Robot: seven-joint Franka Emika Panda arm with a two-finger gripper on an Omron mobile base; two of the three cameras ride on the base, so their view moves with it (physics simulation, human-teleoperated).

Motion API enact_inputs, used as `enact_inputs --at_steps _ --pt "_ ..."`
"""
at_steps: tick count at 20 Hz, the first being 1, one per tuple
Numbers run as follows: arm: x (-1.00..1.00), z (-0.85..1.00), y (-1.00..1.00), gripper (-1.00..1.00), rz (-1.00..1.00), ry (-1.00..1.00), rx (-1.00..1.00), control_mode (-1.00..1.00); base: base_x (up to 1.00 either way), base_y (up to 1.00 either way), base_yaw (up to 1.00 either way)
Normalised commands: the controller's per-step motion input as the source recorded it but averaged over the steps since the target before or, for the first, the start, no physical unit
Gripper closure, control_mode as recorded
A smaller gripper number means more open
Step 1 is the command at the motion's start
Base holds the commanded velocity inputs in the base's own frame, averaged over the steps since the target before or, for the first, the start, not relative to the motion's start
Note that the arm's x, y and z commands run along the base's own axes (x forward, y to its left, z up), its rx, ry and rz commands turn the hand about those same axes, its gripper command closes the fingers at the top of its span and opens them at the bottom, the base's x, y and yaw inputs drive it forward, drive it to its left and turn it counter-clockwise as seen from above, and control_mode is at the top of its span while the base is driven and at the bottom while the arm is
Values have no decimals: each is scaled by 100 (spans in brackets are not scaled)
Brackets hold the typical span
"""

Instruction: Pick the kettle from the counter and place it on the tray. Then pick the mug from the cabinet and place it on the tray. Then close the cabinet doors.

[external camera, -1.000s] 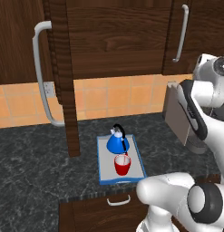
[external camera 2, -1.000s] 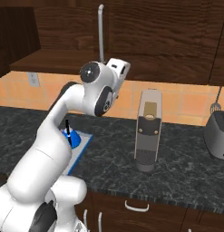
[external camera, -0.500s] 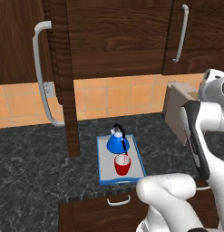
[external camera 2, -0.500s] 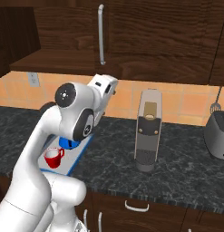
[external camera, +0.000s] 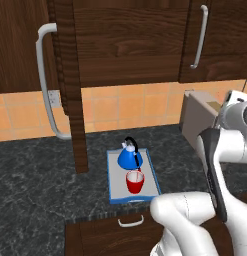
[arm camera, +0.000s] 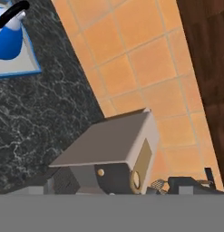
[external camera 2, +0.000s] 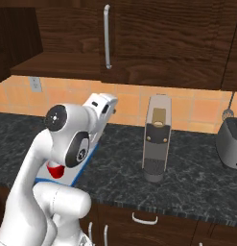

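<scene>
The fingers stand spread wide with nothing between them; kettle (external camera: pixel 128 157) and mug (external camera: pixel 135 182) sit on the tray (external camera: pixel 151 186) on the counter (external camera: pixel 40 190)

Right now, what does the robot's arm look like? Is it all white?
Mostly white. The arm is made of smooth, rounded, glossy white shells, like fat tubes joined together. The joints are dark: one is a round black and grey disc with a small pale dot in the middle, and a long dark band runs down one white segment. No cables or writing can be seen on it.
</scene>
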Motion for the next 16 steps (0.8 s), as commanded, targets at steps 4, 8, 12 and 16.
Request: enact_inputs --at_steps 4,8,12,16 --pt "-1 -17 50 -100 -3 1 -21 -100 0 0 0" --pt "-20 0 72 -100 -6 -15 -23 -100 0 0 0" --pt "-31 8 76 -100 -5 -22 -29 -100 0 0 0" --pt "-37 5 76 -100 -5 -19 -36 -100 0 0 0"
